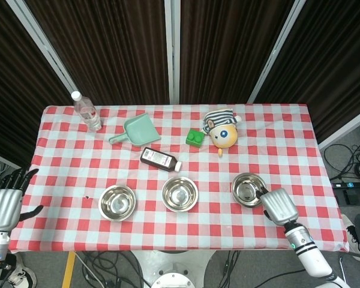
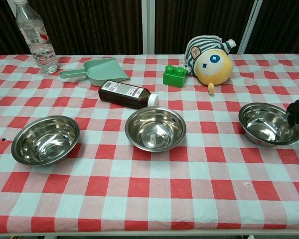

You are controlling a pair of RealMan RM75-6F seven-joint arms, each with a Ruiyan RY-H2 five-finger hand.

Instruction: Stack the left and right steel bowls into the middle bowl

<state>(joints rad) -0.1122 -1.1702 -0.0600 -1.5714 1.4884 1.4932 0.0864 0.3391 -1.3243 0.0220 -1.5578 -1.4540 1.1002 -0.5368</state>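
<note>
Three steel bowls stand in a row near the table's front edge: left bowl (image 1: 117, 202) (image 2: 45, 139), middle bowl (image 1: 179, 194) (image 2: 155, 128) and right bowl (image 1: 247, 189) (image 2: 269, 124). All are upright and hold nothing. My right hand (image 1: 279, 206) is just right of the right bowl, back upward. Its dark fingertips (image 2: 295, 110) reach the bowl's right rim, and the bowl still rests on the cloth. My left hand (image 1: 5, 204) hangs off the table's left side with its fingers spread, holding nothing, far from the left bowl.
Behind the bowls lie a brown medicine bottle (image 1: 160, 159), a green scoop (image 1: 138, 129), a green brick (image 1: 195, 138) and a striped plush toy (image 1: 221, 131). A water bottle (image 1: 86, 111) stands at the back left. The red checked cloth (image 1: 186, 228) runs to the front edge.
</note>
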